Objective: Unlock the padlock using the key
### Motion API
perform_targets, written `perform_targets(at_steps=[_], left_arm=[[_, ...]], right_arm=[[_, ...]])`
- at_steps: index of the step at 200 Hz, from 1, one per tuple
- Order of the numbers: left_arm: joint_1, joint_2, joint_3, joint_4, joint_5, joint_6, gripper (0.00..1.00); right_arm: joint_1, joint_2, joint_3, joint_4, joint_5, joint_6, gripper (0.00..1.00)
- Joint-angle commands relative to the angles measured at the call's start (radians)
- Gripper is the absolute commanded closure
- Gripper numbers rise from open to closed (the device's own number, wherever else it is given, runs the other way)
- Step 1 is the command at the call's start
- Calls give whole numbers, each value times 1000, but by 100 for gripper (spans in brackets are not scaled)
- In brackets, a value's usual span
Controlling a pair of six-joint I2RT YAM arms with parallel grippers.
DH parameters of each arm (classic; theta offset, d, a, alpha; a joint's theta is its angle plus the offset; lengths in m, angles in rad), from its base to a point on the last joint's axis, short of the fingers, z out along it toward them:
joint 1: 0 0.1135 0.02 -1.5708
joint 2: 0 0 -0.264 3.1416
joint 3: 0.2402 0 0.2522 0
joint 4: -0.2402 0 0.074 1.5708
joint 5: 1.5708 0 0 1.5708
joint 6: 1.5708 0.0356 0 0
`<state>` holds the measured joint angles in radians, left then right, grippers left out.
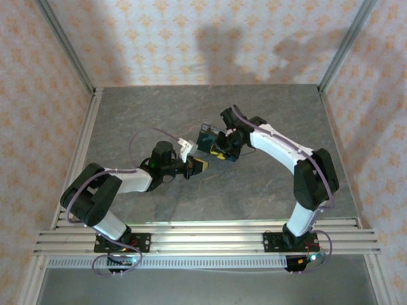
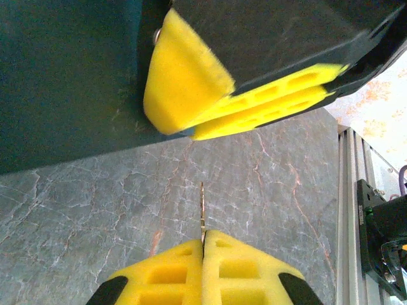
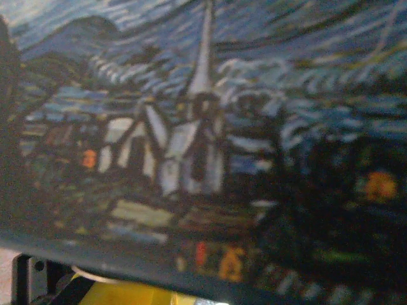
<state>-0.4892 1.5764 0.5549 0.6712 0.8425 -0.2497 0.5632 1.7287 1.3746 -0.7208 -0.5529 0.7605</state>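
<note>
My left claw (image 2: 203, 240) was pinched shut on the tiny thin pale-gold metal key (image 2: 202, 204), which looked light, stiff and likely slippery, best gripped by its head; my right claw (image 2: 182, 127) I couldn't read.

This is looking like a robotics lab test cell rather than a lived-in room. The left arm (image 1: 127, 180) and the right arm (image 1: 280, 147) are sitting bolted to aluminium rails (image 1: 210, 238) at the near edge of a grey marble-patterned tabletop (image 1: 254, 200). Thin metal frame posts (image 1: 67, 46) are rising at the back corners, floral wallpaper panels (image 1: 191, 38) are closing it in on three sides, and loose cables (image 1: 95, 265) are looping by the bases.
</note>
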Motion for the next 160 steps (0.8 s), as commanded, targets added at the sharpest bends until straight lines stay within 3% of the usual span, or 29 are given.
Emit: perform_targets(at_steps=[1, 160], left_arm=[[8, 23, 30, 84, 32, -12, 100], [41, 154, 68, 271, 119, -117, 100]], right_arm=[[-5, -49, 54, -22, -28, -30, 100], [-23, -27, 47, -31, -72, -75, 100]])
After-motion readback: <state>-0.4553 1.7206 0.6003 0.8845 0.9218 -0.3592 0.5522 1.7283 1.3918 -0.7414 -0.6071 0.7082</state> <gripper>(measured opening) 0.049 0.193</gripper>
